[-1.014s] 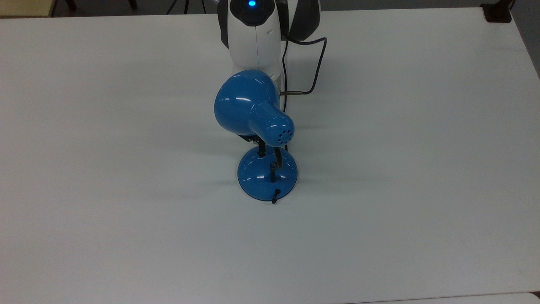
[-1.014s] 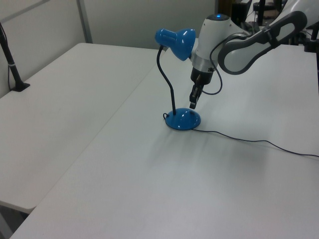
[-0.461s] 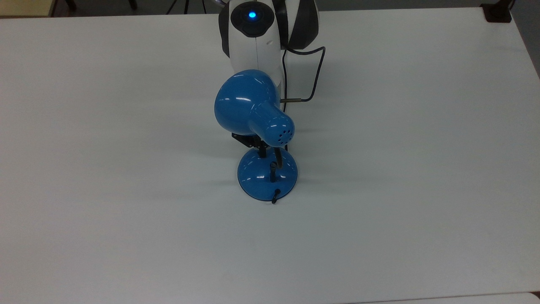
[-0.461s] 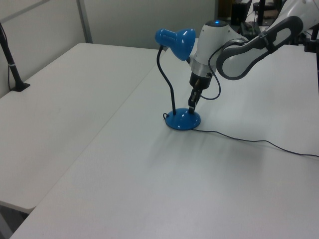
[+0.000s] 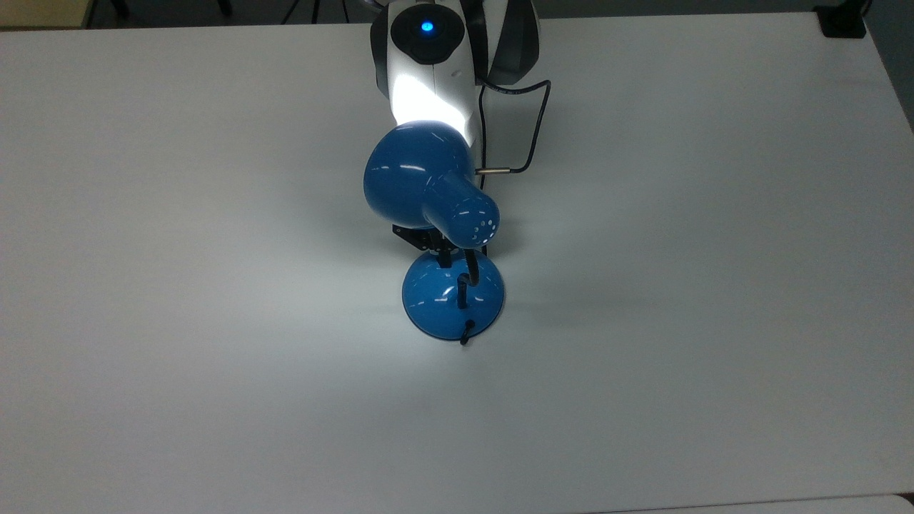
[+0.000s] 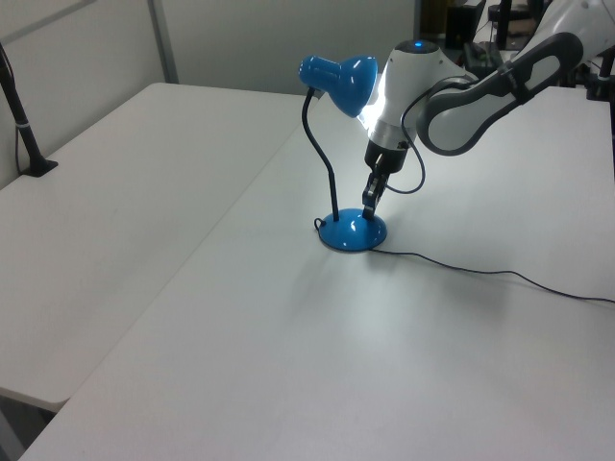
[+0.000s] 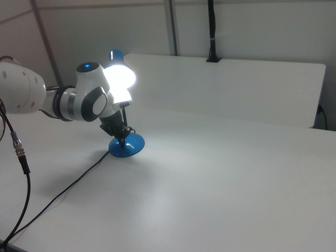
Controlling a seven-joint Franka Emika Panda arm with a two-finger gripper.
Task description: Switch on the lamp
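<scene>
The blue lamp (image 5: 418,178) stands mid-table and is lit: its shade (image 7: 122,77) glows white and throws light on my arm's white wrist (image 5: 428,107). In the left view, the shade (image 6: 338,77) rides a black gooseneck above the round base (image 6: 351,233). My gripper (image 6: 369,204) points down with its fingers shut, and its tip touches the top of the base (image 5: 443,307) on the side toward the arm. The top view has the shade covering most of the gripper (image 5: 444,258). In the right view, the gripper (image 7: 122,137) meets the base (image 7: 126,147).
The lamp's black cord (image 6: 480,271) trails across the white table (image 5: 214,214) toward the left view's right edge. A black cable (image 5: 535,121) loops off my wrist. A black post (image 6: 24,130) is clamped at the left view's left edge.
The lamp has come on: the shade now glows and lights my wrist and the table around the base. My gripper came down onto the base about a second ago and has stayed there.
</scene>
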